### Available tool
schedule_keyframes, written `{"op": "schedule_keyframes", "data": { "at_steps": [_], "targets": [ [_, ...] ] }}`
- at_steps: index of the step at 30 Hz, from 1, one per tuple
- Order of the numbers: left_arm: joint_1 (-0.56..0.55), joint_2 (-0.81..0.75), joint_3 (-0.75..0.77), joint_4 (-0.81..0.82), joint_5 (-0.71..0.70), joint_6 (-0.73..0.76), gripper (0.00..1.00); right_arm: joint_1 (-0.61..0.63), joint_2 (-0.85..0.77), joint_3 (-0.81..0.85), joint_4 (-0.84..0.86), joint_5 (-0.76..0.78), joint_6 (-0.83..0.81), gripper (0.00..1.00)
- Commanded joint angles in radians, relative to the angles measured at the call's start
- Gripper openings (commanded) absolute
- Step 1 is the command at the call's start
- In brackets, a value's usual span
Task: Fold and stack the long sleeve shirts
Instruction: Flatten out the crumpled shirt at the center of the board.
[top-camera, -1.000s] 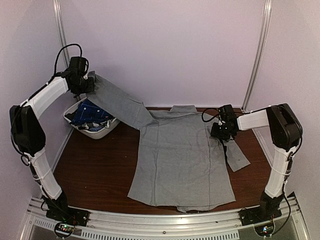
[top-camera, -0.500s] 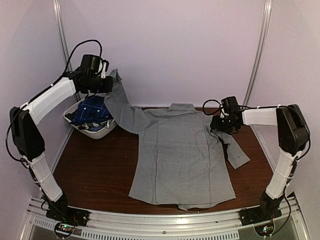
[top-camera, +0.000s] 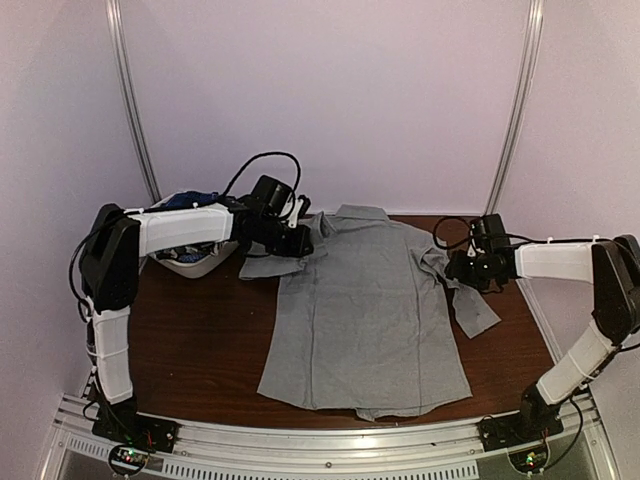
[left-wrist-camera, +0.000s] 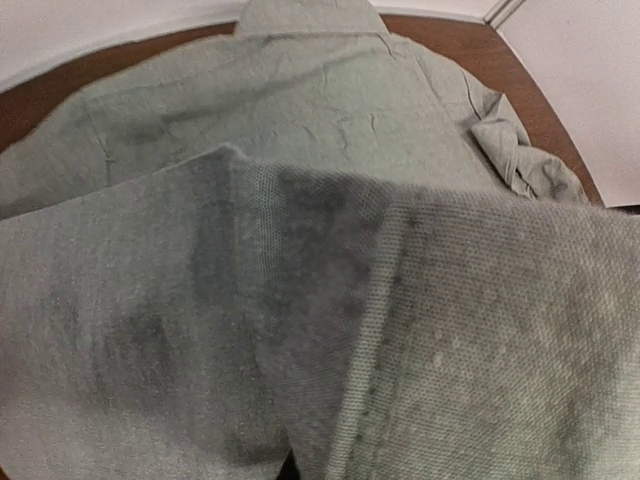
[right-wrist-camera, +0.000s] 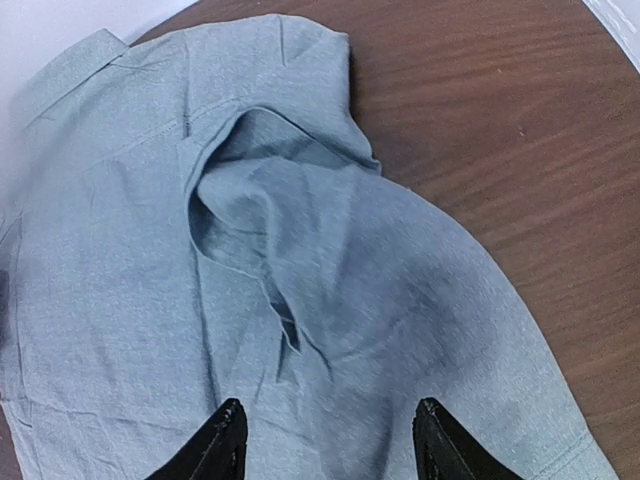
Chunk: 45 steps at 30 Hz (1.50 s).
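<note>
The grey shirt (top-camera: 365, 320) lies spread on the table (top-camera: 190, 340), slightly right of the middle. Its long axis runs from near to far: the collar (top-camera: 362, 213) points at the back wall and the hem (top-camera: 370, 405) sits just short of the near edge.

The left gripper (top-camera: 292, 238) hangs over the shirt's shoulder on its own side, close to the collar. It grasps the left sleeve (top-camera: 265, 266), which is doubled back toward the body, with a short flap of it lying on the wood beside the shoulder. In the left wrist view the sleeve cloth drapes right across the lens and hides the fingers; the collar and the flat body of the shirt show beyond it.

The right gripper (top-camera: 458, 268) hovers low over the opposite shoulder with its two fingers (right-wrist-camera: 225, 440) spread apart — nothing is pinched between them. Under it the cloth is bunched into a few folds where the sleeve joins the body. The right sleeve (top-camera: 475, 315) runs out from there at a slant toward the near right, flat on the wood, its cuff well off the body.

Behind the left arm stands a white basket (top-camera: 190, 265), mostly hidden by the arm — a bit of blue cloth (top-camera: 195, 198) shows above its rim.
</note>
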Motion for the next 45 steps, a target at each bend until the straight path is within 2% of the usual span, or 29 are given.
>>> {"op": "schedule_keyframes", "data": {
  "at_steps": [1,13,25,36,42,45],
  "targets": [
    [-0.031,0.051,-0.052,0.115,0.066,-0.090,0.07,-0.021,-0.060,-0.105,0.088,0.000,0.075,0.58],
    [-0.029,0.100,-0.216,0.129,0.006,-0.154,0.07,-0.144,0.024,-0.261,0.246,-0.133,0.140,0.52],
    [0.008,0.014,-0.377,0.112,-0.049,-0.161,0.07,-0.383,-0.088,-0.333,0.183,-0.077,0.072,0.54],
    [0.021,-0.048,-0.434,0.096,-0.074,-0.157,0.07,-0.497,-0.080,-0.252,0.123,-0.049,-0.011,0.59],
    [0.021,-0.062,-0.412,0.082,-0.071,-0.149,0.07,-0.491,-0.077,-0.135,0.069,-0.056,-0.043,0.65],
    [0.021,-0.074,-0.383,0.076,-0.056,-0.144,0.07,-0.439,-0.123,-0.103,0.038,-0.034,-0.054,0.68]
  ]
}}
